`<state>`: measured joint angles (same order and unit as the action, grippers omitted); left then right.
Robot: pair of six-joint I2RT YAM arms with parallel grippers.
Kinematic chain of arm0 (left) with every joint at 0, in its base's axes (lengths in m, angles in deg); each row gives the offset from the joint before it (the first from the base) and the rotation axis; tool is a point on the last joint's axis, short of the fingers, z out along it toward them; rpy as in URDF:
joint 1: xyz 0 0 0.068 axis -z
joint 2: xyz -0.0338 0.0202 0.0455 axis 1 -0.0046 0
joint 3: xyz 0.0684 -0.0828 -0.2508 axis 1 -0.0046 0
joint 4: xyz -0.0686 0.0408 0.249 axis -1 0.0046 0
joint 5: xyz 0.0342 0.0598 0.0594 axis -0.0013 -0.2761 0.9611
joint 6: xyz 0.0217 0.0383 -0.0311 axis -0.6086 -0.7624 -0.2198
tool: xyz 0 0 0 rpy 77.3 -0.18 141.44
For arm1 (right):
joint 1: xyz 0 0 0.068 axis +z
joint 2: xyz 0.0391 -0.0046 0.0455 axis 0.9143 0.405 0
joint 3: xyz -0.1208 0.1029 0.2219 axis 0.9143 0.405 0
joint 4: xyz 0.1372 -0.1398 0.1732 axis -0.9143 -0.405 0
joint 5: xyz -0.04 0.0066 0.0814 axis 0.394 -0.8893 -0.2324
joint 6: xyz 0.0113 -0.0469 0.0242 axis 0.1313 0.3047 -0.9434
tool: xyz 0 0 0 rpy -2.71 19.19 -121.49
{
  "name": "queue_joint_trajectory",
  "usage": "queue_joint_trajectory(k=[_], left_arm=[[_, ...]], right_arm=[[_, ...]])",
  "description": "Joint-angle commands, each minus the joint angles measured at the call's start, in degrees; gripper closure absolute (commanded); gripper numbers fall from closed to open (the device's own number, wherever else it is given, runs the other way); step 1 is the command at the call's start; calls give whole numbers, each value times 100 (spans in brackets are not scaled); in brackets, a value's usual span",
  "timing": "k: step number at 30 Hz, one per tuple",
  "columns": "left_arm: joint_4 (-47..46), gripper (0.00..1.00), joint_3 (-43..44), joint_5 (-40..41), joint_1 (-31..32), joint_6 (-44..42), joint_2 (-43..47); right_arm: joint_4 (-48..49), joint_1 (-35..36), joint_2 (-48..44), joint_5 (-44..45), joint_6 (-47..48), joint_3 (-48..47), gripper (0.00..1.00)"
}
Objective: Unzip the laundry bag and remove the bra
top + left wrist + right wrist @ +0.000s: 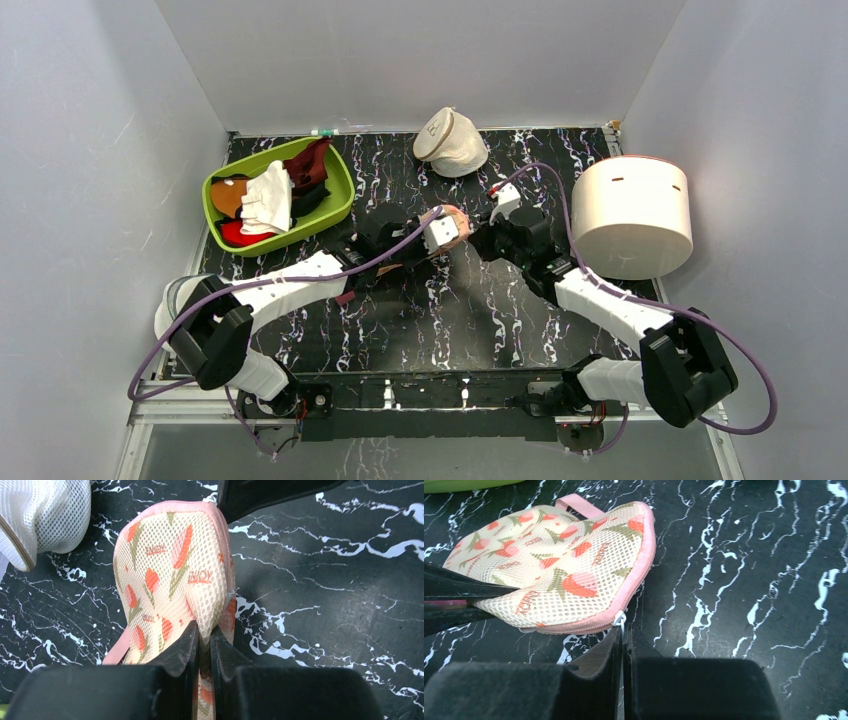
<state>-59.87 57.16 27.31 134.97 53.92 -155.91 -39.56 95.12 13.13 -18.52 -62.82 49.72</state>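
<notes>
1. The laundry bag (pixel 559 575) is held up above the middle of the table (pixel 440 320), between the two arms. Its pink zip looks shut along the edge I can see. The bra isn't visible, so I'd guess it's inside.
2. The right gripper (pixel 623 630) has its fingers pressed together on the small white zip pull (pixel 619 620). It seems to hold only the tip of the tab, which could slip free once it's tugged.
3. The left gripper (pixel 204 632) is clamped on the bag's mesh edge. If it has only a loose fold, the whole bag may drag after the pull instead of opening. The mesh could also catch in the zip's teeth.
4. Among the tulip prints is a small red word that reads like "ENJOY" (pixel 156 550). It repeats across the bag, sometimes upside down.
5. Further out, the cream pouch (pixel 450 140) has a round label too small to read. I can make out no writing on the white round bag (pixel 630 215) or the green tray (pixel 208 195).
</notes>
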Motion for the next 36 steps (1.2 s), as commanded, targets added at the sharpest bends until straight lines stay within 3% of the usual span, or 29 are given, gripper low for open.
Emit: queue_joint_trajectory(k=[1,6,13,17,24,30,32,36], left_arm=[[343,95,-18,-338,-41,-241,97],[431,55,126,-778,-41,69,52],[-118,34,127,-1652,35,1090,2],[-45,35,259,-1644,124,1258,-177],[561,36,338,-334,239,452,-78],[495,35,143,177,269,157,120],[572,43,198,315,301,75,70],[604,69,216,635,301,-5,72]], right_arm=[[170,-189,232,-755,-20,-285,100],[356,-181,154,-1124,-179,-69,100],[659,219,37,-1183,-766,209,100],[960,554,40,-1024,-1209,304,100],[998,859,-38,-638,-1486,293,100],[899,866,12,-646,-1478,226,100],[859,863,-6,-632,-1471,211,100],[759,869,-63,-518,-1414,244,100]])
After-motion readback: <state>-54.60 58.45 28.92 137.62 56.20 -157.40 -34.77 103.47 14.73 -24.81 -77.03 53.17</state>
